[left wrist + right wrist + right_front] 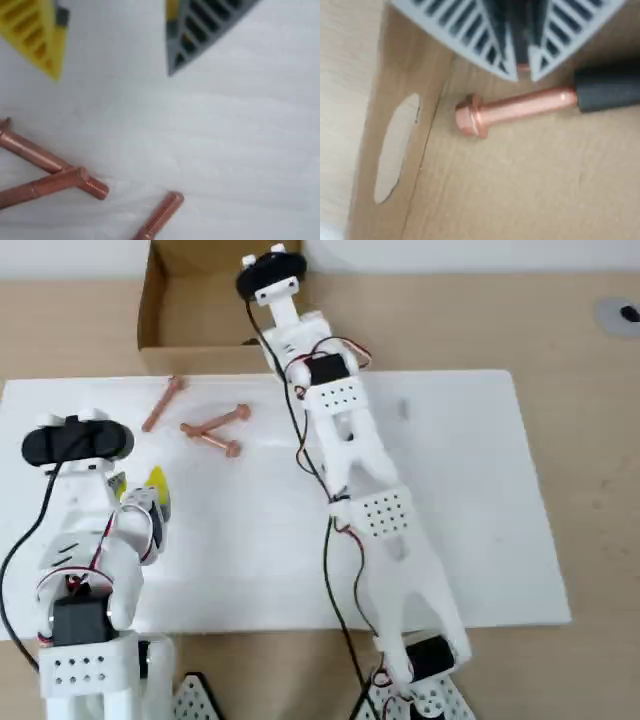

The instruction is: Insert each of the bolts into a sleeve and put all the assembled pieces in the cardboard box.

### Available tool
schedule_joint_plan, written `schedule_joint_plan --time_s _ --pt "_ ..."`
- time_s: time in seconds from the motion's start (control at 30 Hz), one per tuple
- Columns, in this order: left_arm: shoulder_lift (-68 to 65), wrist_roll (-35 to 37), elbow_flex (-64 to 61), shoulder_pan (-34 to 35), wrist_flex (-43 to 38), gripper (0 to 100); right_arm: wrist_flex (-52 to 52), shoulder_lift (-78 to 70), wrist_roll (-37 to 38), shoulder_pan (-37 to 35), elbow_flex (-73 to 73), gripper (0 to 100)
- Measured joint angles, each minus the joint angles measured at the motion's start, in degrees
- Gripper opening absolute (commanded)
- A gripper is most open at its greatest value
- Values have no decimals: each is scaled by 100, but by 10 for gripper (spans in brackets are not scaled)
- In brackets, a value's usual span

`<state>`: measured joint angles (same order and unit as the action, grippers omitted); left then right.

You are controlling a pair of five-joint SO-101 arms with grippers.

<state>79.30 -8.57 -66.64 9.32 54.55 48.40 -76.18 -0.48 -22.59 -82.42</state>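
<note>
At the far edge of the table (580, 390), beyond the far left corner of the white sheet (450, 490), stands the open cardboard box (150, 310). The right arm (350, 450) stretches across the sheet from the near edge, and the right claw (522, 75) hangs above the box floor. Whether it grips anything we cannot tell. The left claw (112, 76) hovers over the sheet near its left edge, spread wide and holding nothing.

We judge the step in hand to be the delivery into the box. To do it well, we would lift the right claw straight up over the box wall, so that nothing drags the piece already lying inside. We would then bring the left claw squarely across one bolt's shank, taking the single bolt first rather than the crossed pair.

One assembled piece lies flat on the box floor: a copper bolt (520, 107) with a flanged hexagonal head and a smooth shank, its other end inside a black sleeve (607, 90).

Three bare bolts lie near the sheet's far left corner. One lies alone (163, 403); two lie crossed (218, 422) (215, 440), touching. They are copper-coloured and threaded at the tips.
</note>
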Motion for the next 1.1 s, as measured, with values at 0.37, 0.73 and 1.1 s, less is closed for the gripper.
schedule_joint_plan --time_s 0.37,0.73,1.1 --pt "-1811 791 1574 0 246 153 1811 9 9 0 -958 271" --pt "-4993 826 4607 0 1442 153 3279 1626 0 -9 -967 336" --pt "-9644 659 9196 237 4044 151 5143 3358 9 -9 -976 336"
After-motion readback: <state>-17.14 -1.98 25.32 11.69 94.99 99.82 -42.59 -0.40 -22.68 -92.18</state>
